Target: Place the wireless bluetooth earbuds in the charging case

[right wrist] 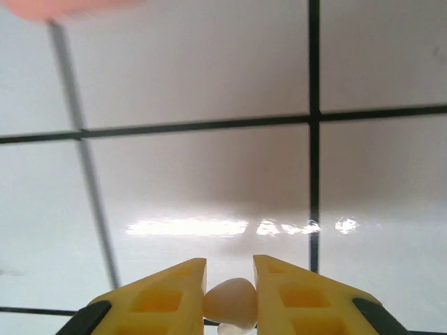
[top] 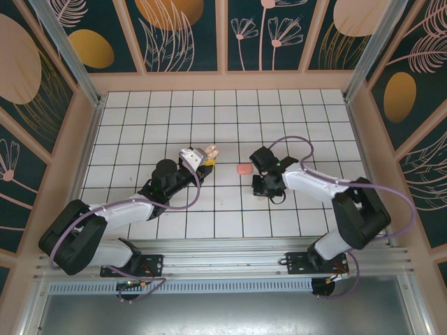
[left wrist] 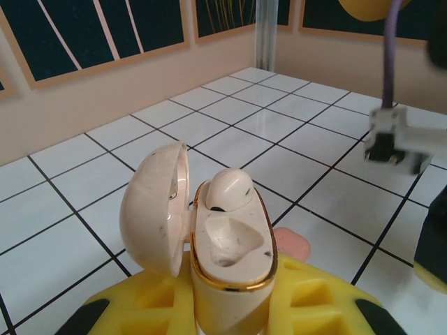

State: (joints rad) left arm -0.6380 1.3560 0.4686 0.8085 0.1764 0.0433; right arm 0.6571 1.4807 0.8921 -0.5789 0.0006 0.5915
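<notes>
Altogether two earbuds: one in the single open case, gripped by left claw; one pinched by right claw.

The white-and-black left arm stretches low and forward, its yellow-fingered left gripper clamped on an open pale-pink charging case. The matching right arm bends inward, wrist pitched down, its yellow-fingered right gripper pinching a tiny pale-pink earbud.

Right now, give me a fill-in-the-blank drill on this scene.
The left gripper holds the case with its lid ____.
The seated earbud leaves ____ slot of the case empty.
The right gripper pinches the other earbud between ____ fingers.
Missing: open; one; yellow.
</notes>
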